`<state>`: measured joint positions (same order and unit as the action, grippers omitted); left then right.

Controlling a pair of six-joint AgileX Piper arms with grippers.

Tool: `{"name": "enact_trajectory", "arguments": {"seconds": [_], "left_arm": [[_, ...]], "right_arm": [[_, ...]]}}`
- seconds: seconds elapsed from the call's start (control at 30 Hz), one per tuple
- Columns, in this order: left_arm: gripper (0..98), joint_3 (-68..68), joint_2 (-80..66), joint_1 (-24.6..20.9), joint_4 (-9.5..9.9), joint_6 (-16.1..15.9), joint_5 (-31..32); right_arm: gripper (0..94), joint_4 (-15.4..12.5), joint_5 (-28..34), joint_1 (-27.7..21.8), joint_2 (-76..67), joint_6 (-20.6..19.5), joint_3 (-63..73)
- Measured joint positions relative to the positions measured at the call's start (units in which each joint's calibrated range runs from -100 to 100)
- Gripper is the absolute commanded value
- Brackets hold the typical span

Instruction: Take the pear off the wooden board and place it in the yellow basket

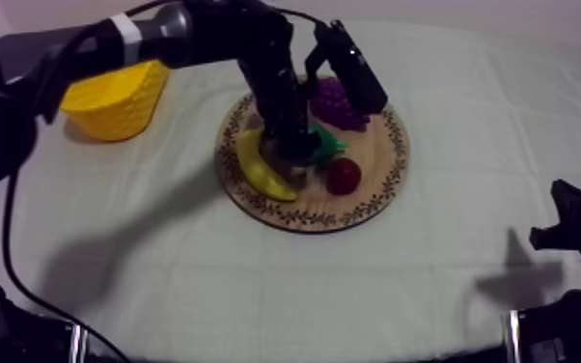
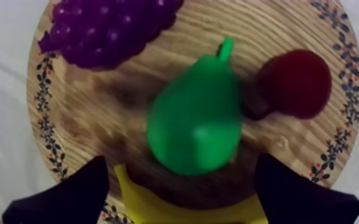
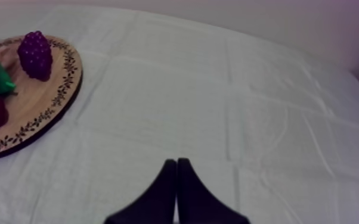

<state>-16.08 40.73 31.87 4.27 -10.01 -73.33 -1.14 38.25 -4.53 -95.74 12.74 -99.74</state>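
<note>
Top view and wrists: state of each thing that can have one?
pear: lying on the wooden board, ungripped.
left gripper: open, above the pear.
right gripper: shut on nothing, over bare cloth.
yellow basket: upright, beside the board; contents hidden.
banana: on the board.
grapes: on the board.
small red fruit: on the board.

Your board [image 2: 289, 27] is pale wood with open, streaky grain and a matt face; its rim pattern lies flat. On it the pear [image 2: 197, 119] looks like smooth green plastic with a soft sheen. Seen from above, the grapes [image 1: 341, 101] at the board's one o'clock are knobbly purple beads, each catching a small glint; the small red fruit [image 1: 344, 176] at four o'clock is smooth, slightly glossy; the banana [image 1: 261, 172] at nine o'clock is smooth yellow. The basket [image 1: 116, 97], off the board at ten o'clock, looks like faintly ribbed yellow plastic. The cloth [image 3: 217, 107] is matt and creased. The fingers [image 2: 68, 199] of your left gripper [image 2: 182, 162] are matt black.
</note>
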Motion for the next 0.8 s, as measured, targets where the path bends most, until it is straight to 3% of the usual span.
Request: {"name": "enact_trajectory", "arguments": {"seconds": [0.23,0.4,0.6,0.8], "left_arm": [[67.8,-12.50,8.75,0.11,0.14,1.31,-8.48],[56.4,-18.11,12.22,0.48,1.30,3.62,-12.30],[51.2,-18.78,12.27,0.60,2.58,5.73,-12.94],[50.8,-12.19,5.25,0.73,5.96,7.84,-12.12]], "right_arm": [[0.3,0.00,-0.01,0.00,0.00,-0.03,0.00],[0.3,0.00,-0.01,0.00,0.00,-0.03,0.00],[0.3,0.00,-0.01,0.00,0.00,-0.03,0.00],[0.3,0.00,-0.01,0.00,0.00,-0.03,0.00]]}}
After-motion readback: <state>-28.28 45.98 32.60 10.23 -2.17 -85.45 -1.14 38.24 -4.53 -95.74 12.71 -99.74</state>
